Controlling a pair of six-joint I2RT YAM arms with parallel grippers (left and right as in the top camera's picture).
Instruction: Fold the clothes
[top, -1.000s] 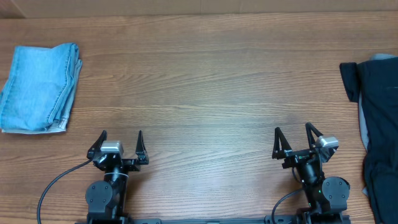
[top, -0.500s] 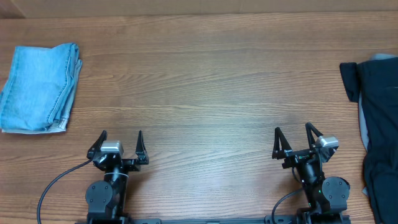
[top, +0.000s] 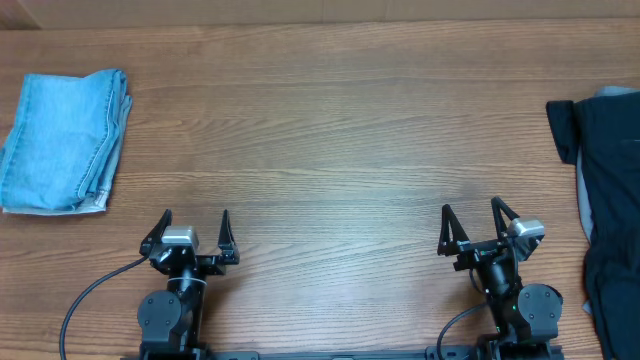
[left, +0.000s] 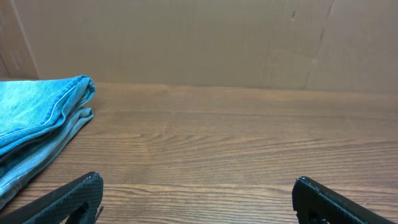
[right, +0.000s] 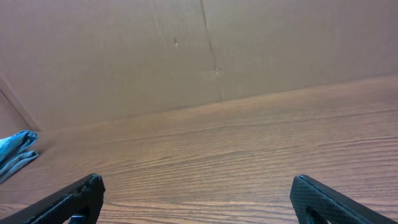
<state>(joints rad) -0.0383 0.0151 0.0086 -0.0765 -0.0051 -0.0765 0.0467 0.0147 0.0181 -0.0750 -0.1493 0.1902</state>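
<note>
Left gripper (top: 195, 215) and right gripper (top: 471, 207) sat spread wide, both empty.
Folded denim (top: 65, 140) lay well out to the left gripper's far left. Black garment (top: 612, 190) lay at the table (top: 340, 130) right edge, near the right gripper but apart from it.

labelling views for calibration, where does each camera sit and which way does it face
overhead: above the brown wooden table, looking straight down; both arms, open left gripper and right gripper at the bottom edge.
left wrist: low behind its black fingers, facing across the table to the cardboard wall.
right wrist: same low pose, fingers showing, facing the wall.
shared: the folded light-blue denim garment appears in all three.
</note>
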